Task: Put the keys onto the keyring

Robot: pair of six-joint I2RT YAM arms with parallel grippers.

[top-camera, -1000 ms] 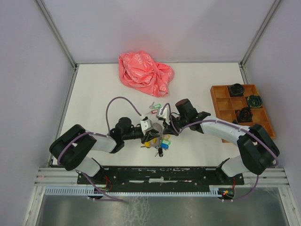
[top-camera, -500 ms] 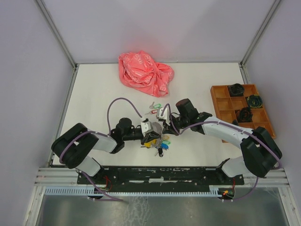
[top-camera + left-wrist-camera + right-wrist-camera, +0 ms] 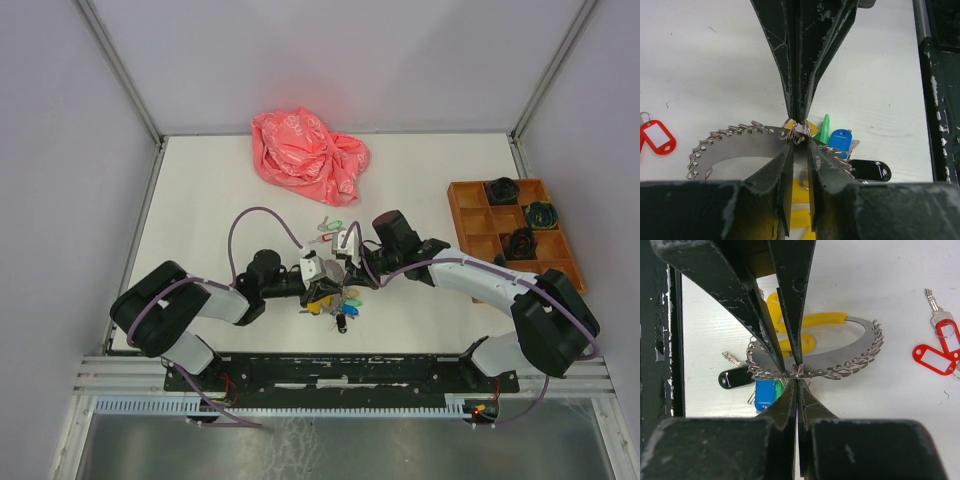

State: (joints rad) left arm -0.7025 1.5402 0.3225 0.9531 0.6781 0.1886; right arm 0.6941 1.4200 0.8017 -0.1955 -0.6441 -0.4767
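The keyring point(image 3: 852, 359) is a flat silver oval band edged with many small split rings, carrying yellow point(image 3: 815, 320), blue point(image 3: 840, 139), green point(image 3: 824, 128) and black point(image 3: 867, 170) tags. It shows as a bunch point(image 3: 342, 303) in the top view. My left gripper point(image 3: 800, 146) is slightly open at the band from one side. My right gripper point(image 3: 797, 379) faces it, shut, its tips pinching a small split ring point(image 3: 798, 371) at the band's edge. Loose keys with red tags point(image 3: 932, 359) lie on the table beside the ring, and show as a small group point(image 3: 326, 228) from above, one tag green.
A crumpled red plastic bag point(image 3: 308, 143) lies at the back of the table. An orange compartment tray point(image 3: 478, 225) with dark coiled items stands at the right. Both arms meet near the table's front centre.
Almost nothing: both grippers stay together at the keyring, and the left jaws have narrowed slightly on the band.
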